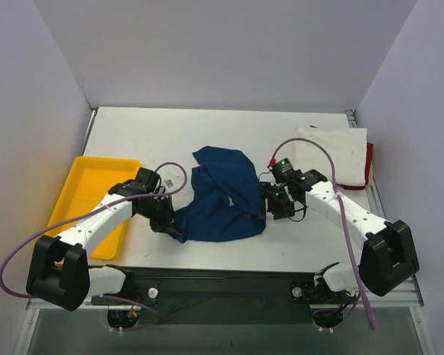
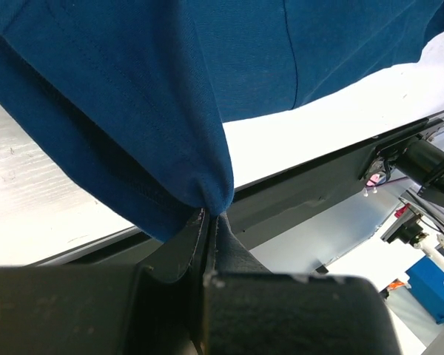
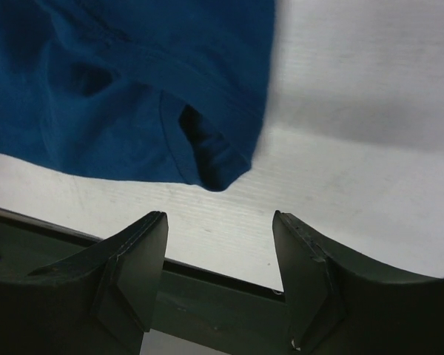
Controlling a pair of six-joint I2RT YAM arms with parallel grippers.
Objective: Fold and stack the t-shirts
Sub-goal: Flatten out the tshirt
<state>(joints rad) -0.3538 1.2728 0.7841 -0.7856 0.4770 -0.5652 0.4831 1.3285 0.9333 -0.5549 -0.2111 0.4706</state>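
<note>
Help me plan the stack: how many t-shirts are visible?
3: the navy t-shirt at centre, the cream-white t-shirt at the far right, the red t-shirt showing under its right edge. More may be hidden beneath.

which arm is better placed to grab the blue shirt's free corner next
Right. The right gripper is open, with a corner of the navy shirt just ahead of it. The left gripper is shut on the opposite edge.

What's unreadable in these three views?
- Navy blue cloth t-shirt: crumpled in the top view, cropped in both wrist views; print and sleeves unseen.
- Red cloth shirt: top view, only an edge shows beneath the cream-white cloth shirt.
- Left gripper: top view, its tips are too small and dark against the navy cloth.
</note>
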